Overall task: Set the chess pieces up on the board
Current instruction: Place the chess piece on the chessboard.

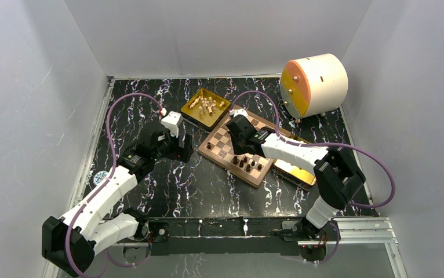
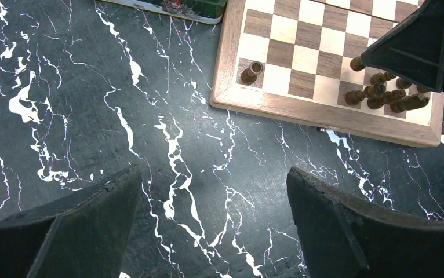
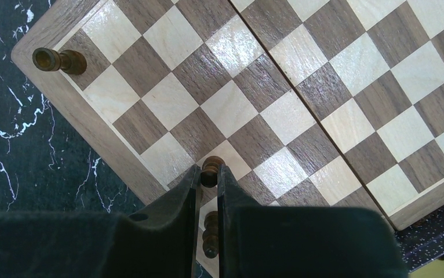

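The board [image 1: 225, 139] lies slantwise in the middle of the table. One dark piece [image 3: 59, 59] stands alone on a corner square. Several dark chess pieces [image 2: 382, 95] cluster along the board's near edge by the other corner. My right gripper [image 3: 210, 174] hangs over that edge row, shut on a small dark chess piece [image 3: 211, 168] whose round head shows between the tips. Another dark piece [image 3: 210, 234] stands below, between the fingers. My left gripper [image 2: 213, 174] is open over bare table left of the board, nothing between its fingers. Cream pieces [image 1: 207, 106] lie in a gold tray.
The gold tray [image 1: 195, 116] touches the board's far-left side. A second gold tray [image 1: 294, 172] lies right of the board, partly under my right arm. A white drum with an orange and yellow face [image 1: 313, 86] stands at the back right. Grey walls enclose the black marbled table.
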